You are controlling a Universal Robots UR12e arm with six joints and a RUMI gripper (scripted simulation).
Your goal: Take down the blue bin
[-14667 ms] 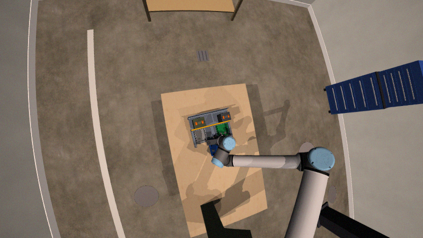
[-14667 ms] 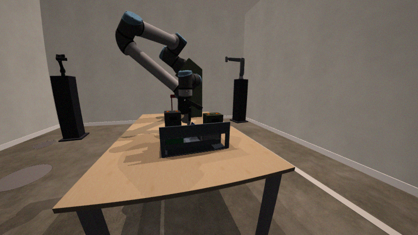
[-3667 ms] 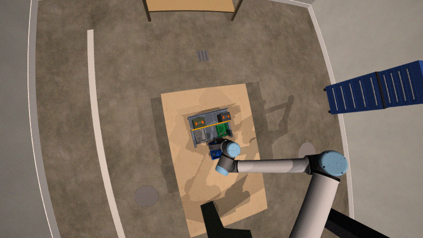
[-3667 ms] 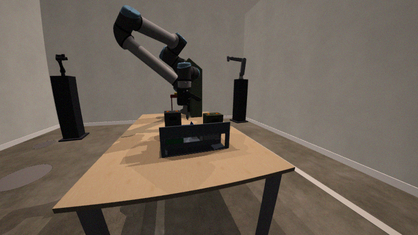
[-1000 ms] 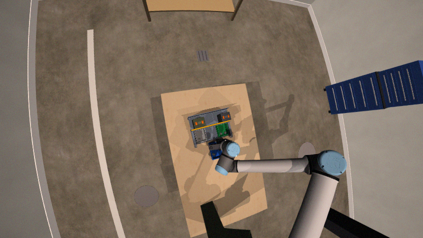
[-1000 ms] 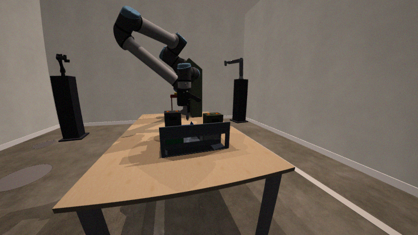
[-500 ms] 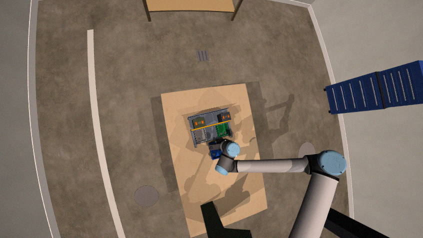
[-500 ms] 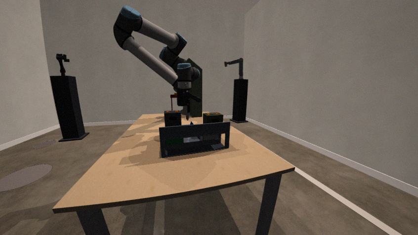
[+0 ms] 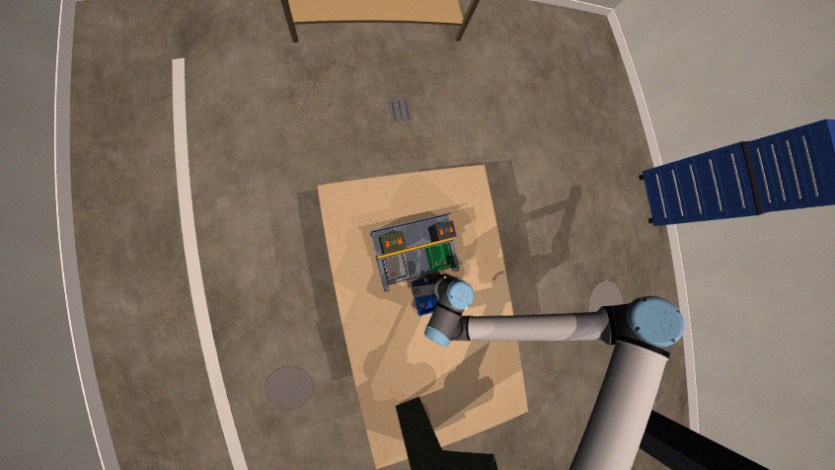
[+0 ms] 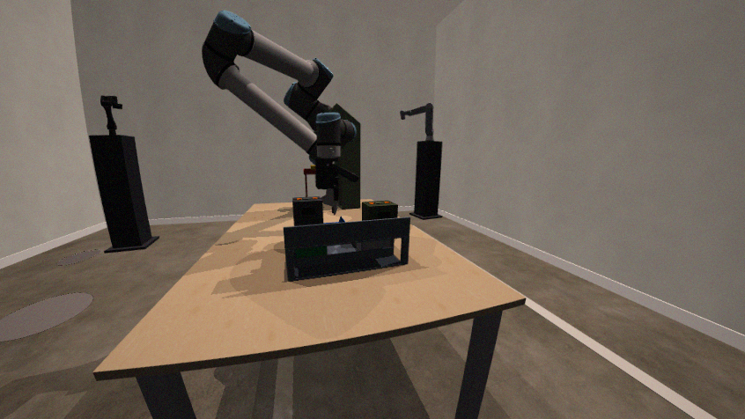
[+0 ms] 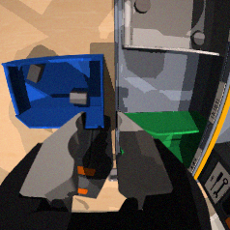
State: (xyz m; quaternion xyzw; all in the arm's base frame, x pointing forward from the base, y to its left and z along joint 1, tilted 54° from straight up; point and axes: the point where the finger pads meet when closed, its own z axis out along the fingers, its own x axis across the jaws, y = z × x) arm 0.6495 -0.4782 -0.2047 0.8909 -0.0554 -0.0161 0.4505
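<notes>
While grey walls (image 9: 741,75) (image 10: 588,104) surround the wooden table (image 9: 409,193) (image 10: 338,312) (image 11: 63,19), the end effector (image 9: 428,287) (image 10: 332,207) (image 11: 100,112) stands parted.

Top view: high above the counter (image 9: 349,216) (image 10: 333,307) (image 11: 19,29), facing down, farthest out; all four corners framed. Exterior: just beyond the short edge behind the shelf (image 9: 383,278) (image 10: 346,229) (image 11: 155,87), slightly above counter height, facing lengthwise toward the opposite short edge. Wrist: closest, facing down past the fingers (image 10: 333,200), inside the counter's edges. Top and wrist share the shelf's open front.
</notes>
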